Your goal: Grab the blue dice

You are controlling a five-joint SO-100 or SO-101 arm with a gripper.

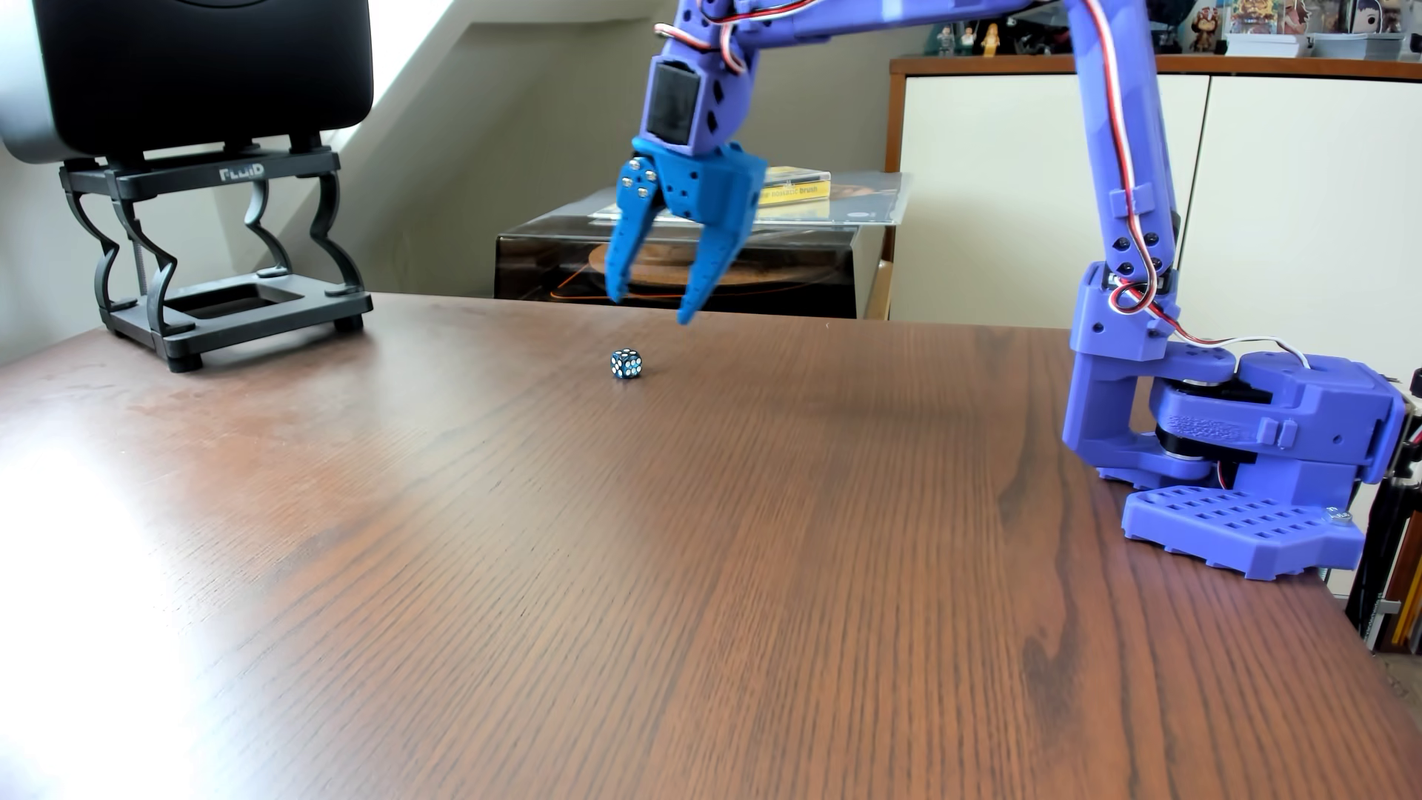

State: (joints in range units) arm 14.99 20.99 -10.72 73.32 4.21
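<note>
The blue dice [626,364] is a tiny dark-blue cube with light pips. It lies on the brown wooden table [692,577], toward the far middle. My gripper [651,305] has blue claws that point down and hang in the air a little above the dice, slightly to its right. The jaws stand apart with nothing between them. The purple arm reaches in from its base [1231,492], which is clamped at the table's right edge.
A black speaker on a black stand [215,261] is at the table's far left. Behind the far edge is a dark clear-topped box [677,261] and a white cabinet [1000,200]. Glare covers the table's near left.
</note>
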